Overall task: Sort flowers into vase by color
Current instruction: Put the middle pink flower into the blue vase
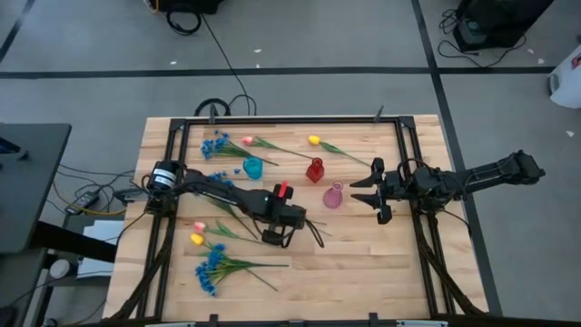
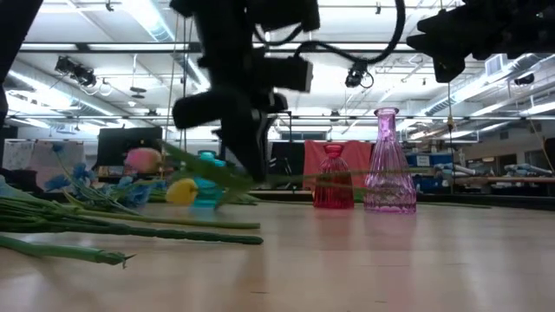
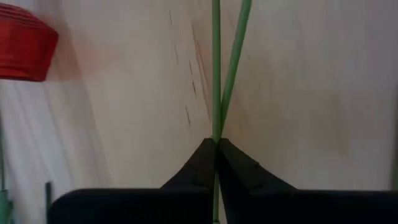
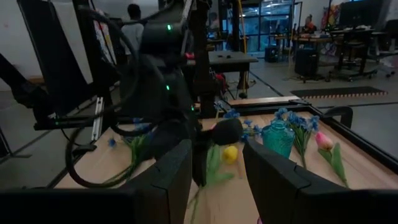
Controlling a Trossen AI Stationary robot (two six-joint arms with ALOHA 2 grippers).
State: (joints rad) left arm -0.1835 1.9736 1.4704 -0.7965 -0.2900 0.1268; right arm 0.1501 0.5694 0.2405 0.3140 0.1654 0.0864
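Observation:
My left gripper (image 1: pixel 274 238) (image 2: pixel 254 172) stands near the table's middle, pointing down, shut on green tulip stems (image 3: pixel 216 74). A pink tulip (image 1: pixel 199 226) (image 2: pixel 143 159) and a yellow tulip (image 1: pixel 196 239) (image 2: pixel 180 191) have their heads left of it. A blue spray (image 1: pixel 211 267) lies near the table's near-left corner. Another blue spray (image 1: pixel 214 145), pink tulip (image 1: pixel 247 141) and yellow tulip (image 1: pixel 313 140) lie along the far side. Teal vase (image 1: pixel 252 168), red vase (image 1: pixel 315 170) and pink vase (image 1: pixel 333 195) stand upright mid-table. My right gripper (image 1: pixel 367 191) (image 4: pixel 217 180) hovers open, right of the pink vase. My left gripper pinches the stems (image 3: pixel 217 134) between its two fingertips (image 3: pixel 200 158), coming from above and pointing down, with the fingers across the stems. Two stems meet at the fingertips; whether both are caught, I cannot tell. In the low view the stem (image 2: pixel 303 179) runs just above the table.
A black frame rail (image 1: pixel 290 120) borders the far side of the working area, with more rails along the left and right sides. Bare wood (image 1: pixel 363 263) spreads across the near-right part of the table. Cables trail from the left arm's base (image 1: pixel 163 177).

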